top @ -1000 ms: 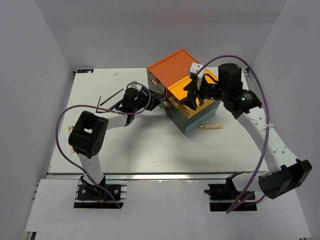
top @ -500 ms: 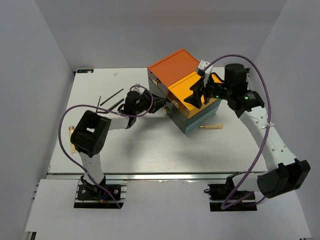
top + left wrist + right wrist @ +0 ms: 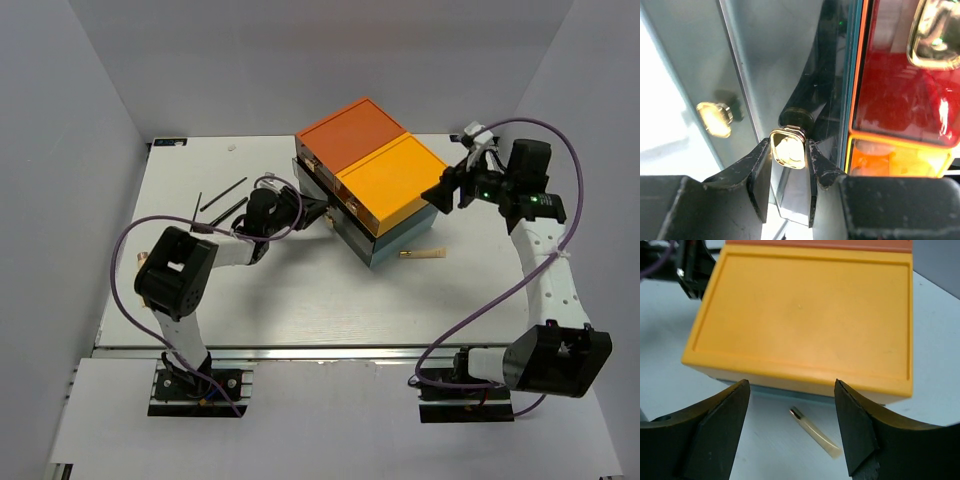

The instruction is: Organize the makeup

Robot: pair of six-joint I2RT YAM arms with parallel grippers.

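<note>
My left gripper (image 3: 322,208) is at the left face of the drawer box (image 3: 385,175). In the left wrist view it (image 3: 788,152) is shut on a small gold drawer knob (image 3: 788,145). My right gripper (image 3: 442,193) hangs open and empty just right of the box's yellow top. In the right wrist view it (image 3: 792,432) is above the beige gold-tipped tube (image 3: 816,433). That tube (image 3: 423,254) lies on the table beside the box's near corner. Thin black sticks (image 3: 224,194) lie at the far left. Sponges, puffs and compact are out of view.
The box has an orange top (image 3: 350,135) and a yellow top (image 3: 805,315). More gold knobs (image 3: 715,119) show on its grey front. Grey walls close in the white table (image 3: 300,290) on three sides.
My right gripper has moved off the yellow top and swung right, off the box, opening wide. My left gripper has stayed at the box's left face.
</note>
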